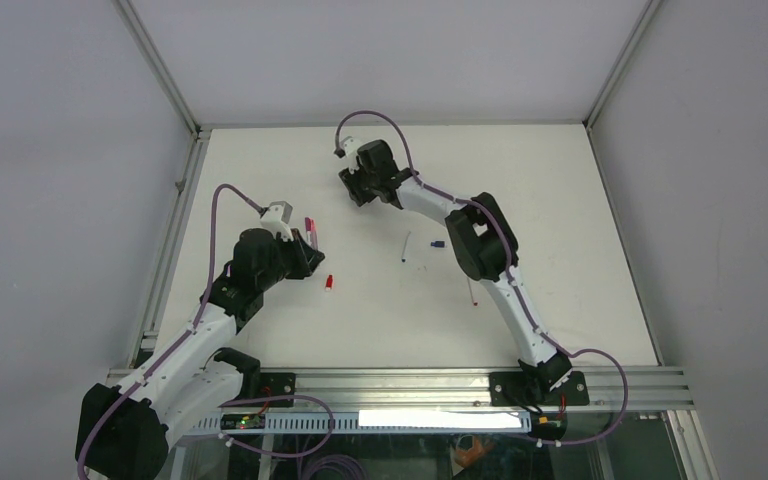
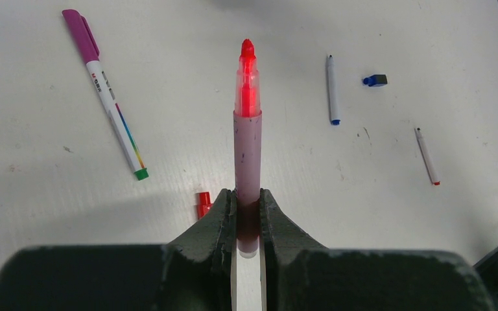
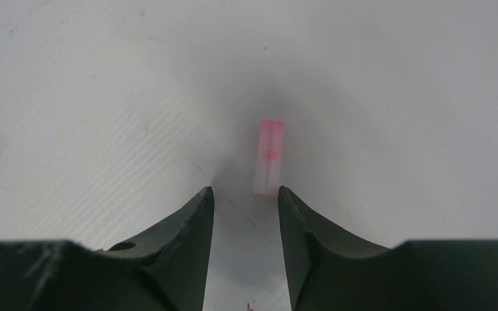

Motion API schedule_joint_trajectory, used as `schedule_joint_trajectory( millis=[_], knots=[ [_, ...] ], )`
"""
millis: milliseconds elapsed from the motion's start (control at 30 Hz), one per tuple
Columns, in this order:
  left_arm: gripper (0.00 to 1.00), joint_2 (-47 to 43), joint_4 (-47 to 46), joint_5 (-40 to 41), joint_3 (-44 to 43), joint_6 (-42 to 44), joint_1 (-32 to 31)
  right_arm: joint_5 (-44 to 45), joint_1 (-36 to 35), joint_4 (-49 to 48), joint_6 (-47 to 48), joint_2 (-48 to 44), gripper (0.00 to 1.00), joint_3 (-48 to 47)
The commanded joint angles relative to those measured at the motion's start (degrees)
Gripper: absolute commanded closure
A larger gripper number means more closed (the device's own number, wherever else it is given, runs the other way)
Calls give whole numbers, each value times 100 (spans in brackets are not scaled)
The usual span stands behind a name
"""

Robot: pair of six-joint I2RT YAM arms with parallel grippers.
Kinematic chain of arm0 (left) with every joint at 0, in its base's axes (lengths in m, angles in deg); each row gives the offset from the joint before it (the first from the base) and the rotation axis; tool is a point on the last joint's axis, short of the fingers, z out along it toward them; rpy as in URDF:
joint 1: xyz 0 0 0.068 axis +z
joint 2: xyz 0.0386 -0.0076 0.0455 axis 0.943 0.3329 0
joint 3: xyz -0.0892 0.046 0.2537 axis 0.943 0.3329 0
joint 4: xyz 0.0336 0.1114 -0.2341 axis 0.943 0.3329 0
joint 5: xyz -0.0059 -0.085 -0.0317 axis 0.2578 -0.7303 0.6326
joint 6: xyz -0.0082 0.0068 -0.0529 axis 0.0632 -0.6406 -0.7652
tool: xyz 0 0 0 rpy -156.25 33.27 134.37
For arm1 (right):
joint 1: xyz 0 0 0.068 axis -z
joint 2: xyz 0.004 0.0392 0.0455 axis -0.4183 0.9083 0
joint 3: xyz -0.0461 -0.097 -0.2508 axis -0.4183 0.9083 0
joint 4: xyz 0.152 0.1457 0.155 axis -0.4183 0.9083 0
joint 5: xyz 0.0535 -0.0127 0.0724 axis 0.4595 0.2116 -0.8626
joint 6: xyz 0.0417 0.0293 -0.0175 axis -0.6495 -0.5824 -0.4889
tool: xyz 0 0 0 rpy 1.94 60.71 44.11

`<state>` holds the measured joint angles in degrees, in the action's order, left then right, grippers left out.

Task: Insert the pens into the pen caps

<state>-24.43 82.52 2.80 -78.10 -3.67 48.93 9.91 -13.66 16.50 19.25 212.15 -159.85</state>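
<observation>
Between the left gripper's (image 2: 248, 210) clenched jaws stands a pale red-pink pen (image 2: 248, 139), pinched near its back end. Its uncapped translucent red tip points away from the wrist camera over the white tabletop (image 1: 580, 200). To its left on the tabletop lies a white-barrelled pen (image 2: 113, 103) with a magenta cap and a green end plug. A stubby red cap (image 2: 203, 204) lies just beside the gripper's finger. To the right lie a slim white pen with a blue tip (image 2: 332, 89), a blue cap (image 2: 375, 80) near it, and, well apart, a thin white pen with a red tip (image 2: 426, 155). Only the right wrist view shows a pale pink translucent cap (image 3: 269, 157), lying lengthwise just ahead of the right gripper (image 3: 245, 194), whose jaws stand apart with nothing between them; from above, that arm's wrist covers the spot. Only the top view shows both arms at once: the left gripper sits at mid-left of the tabletop, the right gripper towards the far edge, and the loose pens and caps lie between them
</observation>
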Motion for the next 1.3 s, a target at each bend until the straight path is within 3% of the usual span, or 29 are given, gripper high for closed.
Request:
schedule_joint_trajectory(
  millis=[0,300,467,633,833,967,1033,1267],
  knots=[
    [100,-39,-145,-75,-47,-59,62,-143,93,303,207,372,59,-669],
    [100,-1,-83,-27,-65,19,65,-193,190,846,337,914,73,-1590],
    [100,-33,-22,-25,-99,38,67,-180,227,1079,393,957,100,-1762],
    [100,-138,82,-1,-162,56,69,-371,280,794,581,-130,100,-504],
    [100,-173,-102,-146,-116,86,70,-1537,324,891,2431,-1610,100,1474],
    [100,-163,-138,-238,-111,105,71,-2960,509,2994,4386,-1831,100,1412],
    [100,-197,-150,-247,-93,109,71,-3101,517,3712,4847,-1883,100,1346],
    [100,-180,-230,-282,-57,83,71,-2938,333,4206,5258,-1698,100,1265]
  ],
)
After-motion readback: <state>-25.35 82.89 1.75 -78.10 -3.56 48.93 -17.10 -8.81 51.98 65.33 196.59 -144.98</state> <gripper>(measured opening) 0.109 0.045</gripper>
